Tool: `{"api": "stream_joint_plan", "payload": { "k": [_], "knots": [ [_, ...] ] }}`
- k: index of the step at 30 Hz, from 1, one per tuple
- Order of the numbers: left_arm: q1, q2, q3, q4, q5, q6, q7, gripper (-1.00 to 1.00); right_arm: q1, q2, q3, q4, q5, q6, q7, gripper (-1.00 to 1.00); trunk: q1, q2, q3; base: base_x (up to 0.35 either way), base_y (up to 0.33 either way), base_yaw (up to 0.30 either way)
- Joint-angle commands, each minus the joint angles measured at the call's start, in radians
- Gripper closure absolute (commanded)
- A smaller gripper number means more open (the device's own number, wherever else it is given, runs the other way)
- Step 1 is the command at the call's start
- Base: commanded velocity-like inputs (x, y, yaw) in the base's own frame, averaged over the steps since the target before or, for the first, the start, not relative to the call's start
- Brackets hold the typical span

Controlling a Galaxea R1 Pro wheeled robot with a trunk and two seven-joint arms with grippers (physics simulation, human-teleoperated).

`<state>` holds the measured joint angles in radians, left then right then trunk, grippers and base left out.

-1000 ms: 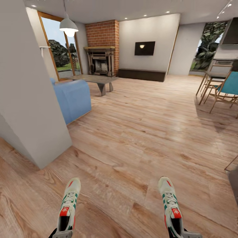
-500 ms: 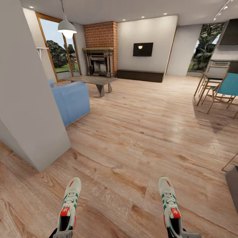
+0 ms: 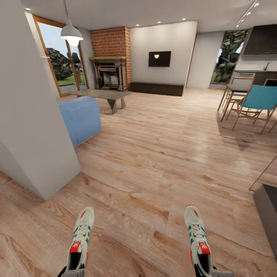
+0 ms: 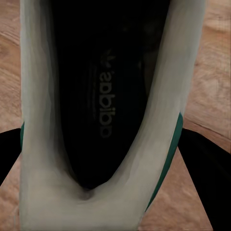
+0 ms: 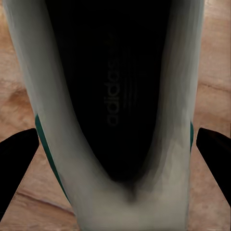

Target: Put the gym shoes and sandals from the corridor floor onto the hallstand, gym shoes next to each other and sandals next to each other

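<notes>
Grey wall corner (image 3: 34, 127) ahead-left of left gripper. Blue sofa (image 3: 80, 117) beyond it, low table (image 3: 102, 95) farther. Brick fireplace (image 3: 110, 57), wall TV (image 3: 159, 59) far ahead. Teal chair (image 3: 259, 100), dining table (image 3: 234, 89) far ahead-right of right gripper. Pendant lamp (image 3: 71, 34) overhead.

Two gym shoes (image 3: 80, 238) (image 3: 197, 238) held apart above the corridor floor (image 3: 154, 173), toes forward

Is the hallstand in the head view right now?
No, the head view faces a living room with a brick fireplace, blue sofa and teal chair.
</notes>
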<state>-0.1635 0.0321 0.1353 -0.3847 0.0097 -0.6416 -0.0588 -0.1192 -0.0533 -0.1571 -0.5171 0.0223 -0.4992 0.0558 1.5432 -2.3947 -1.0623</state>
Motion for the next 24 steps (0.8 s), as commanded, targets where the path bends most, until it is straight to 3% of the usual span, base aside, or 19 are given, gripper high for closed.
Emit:
{"api": "stream_joint_plan", "payload": {
  "k": [1, 24],
  "knots": [
    [-0.001, 0.000, 0.005, 0.001, 0.001, -0.003, -0.007, 1.00, 0.000, 0.001, -0.005, 0.001, 0.002, -0.003, 0.006, 1.00, -0.001, 0.000, -0.001, -0.268, 0.216, -0.011],
    [0.001, 0.000, 0.005, 0.001, 0.001, -0.003, -0.007, 1.00, 0.000, 0.001, -0.005, 0.002, 0.002, -0.002, 0.006, 1.00, -0.001, 0.000, 0.014, -0.270, 0.217, -0.202]
  ]
}}
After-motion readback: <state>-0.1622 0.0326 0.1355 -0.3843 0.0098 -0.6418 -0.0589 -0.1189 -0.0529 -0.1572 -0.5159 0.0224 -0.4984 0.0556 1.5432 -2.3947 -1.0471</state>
